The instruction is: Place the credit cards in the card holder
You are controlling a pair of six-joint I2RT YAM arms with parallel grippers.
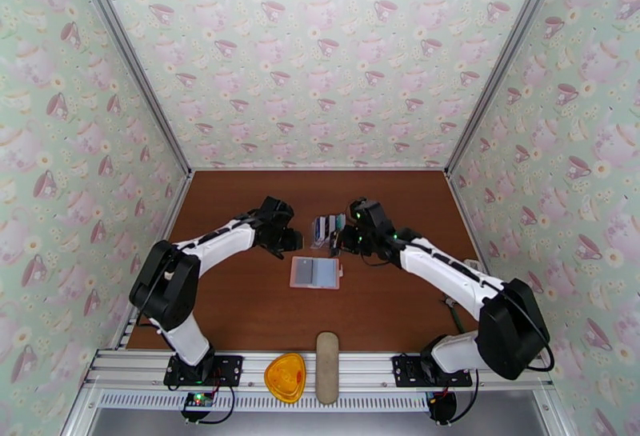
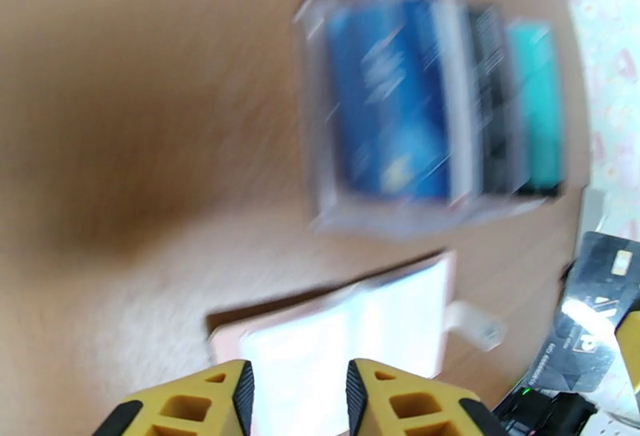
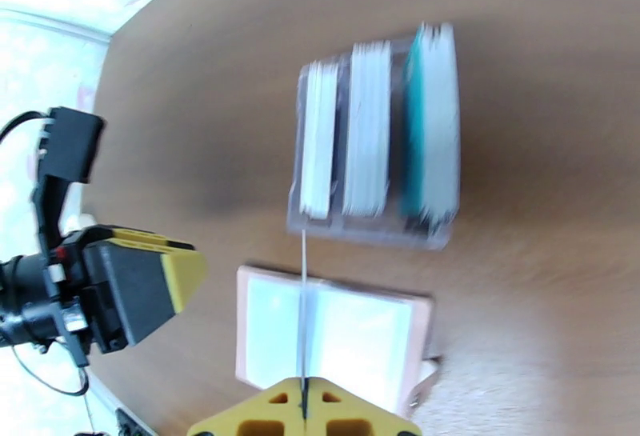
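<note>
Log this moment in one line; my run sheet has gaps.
left gripper: open, near holder | right gripper: shut on card | holder: open on table

teacup-print walls point(image 1: 320, 54) enclose a brown wooden table point(image 1: 240, 310) edged by aluminium rails point(image 1: 364, 362).

You see the card holder point(image 1: 316, 272) lying open on the middle of the brown table point(image 1: 240, 310). At its 12 o'clock, credit cards point(image 1: 328, 226) stand in a clear rack point(image 1: 314, 233). The left gripper point(image 1: 294, 239) is at 11 o'clock. At 1 o'clock the right gripper point(image 1: 338, 244) pinches a dark card point(image 1: 334, 247). At 6 o'clock, a beige oval case point(image 1: 326, 367) and an orange piece point(image 1: 286, 378) rest on the near rail point(image 1: 368, 366).
</note>
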